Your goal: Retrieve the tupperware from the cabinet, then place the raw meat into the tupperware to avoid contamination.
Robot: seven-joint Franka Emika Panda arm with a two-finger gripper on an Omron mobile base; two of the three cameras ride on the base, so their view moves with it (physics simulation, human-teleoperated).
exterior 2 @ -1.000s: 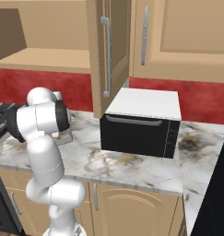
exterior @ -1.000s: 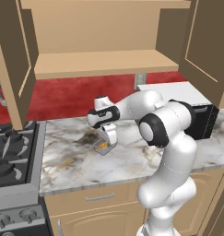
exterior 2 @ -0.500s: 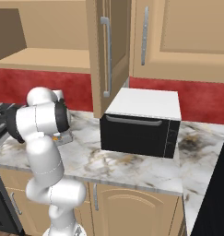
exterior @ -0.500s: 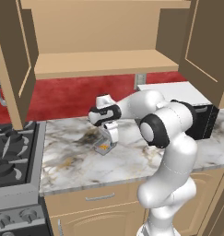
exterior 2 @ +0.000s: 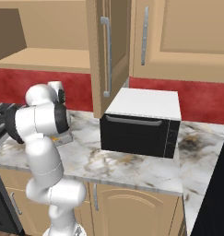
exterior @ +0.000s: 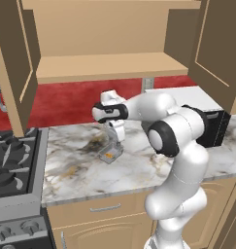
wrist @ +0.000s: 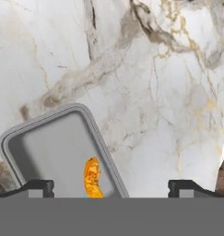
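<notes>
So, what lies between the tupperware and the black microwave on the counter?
In the right base view, bare marble counter lies between the tupperware and the microwave; nothing else stands there.

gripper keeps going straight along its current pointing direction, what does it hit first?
Probably the marble countertop. The open gripper points down at it. The tupperware, with the raw meat inside, sits partly between the fingertips, so its right rim might be met first; depth is unclear.
</notes>
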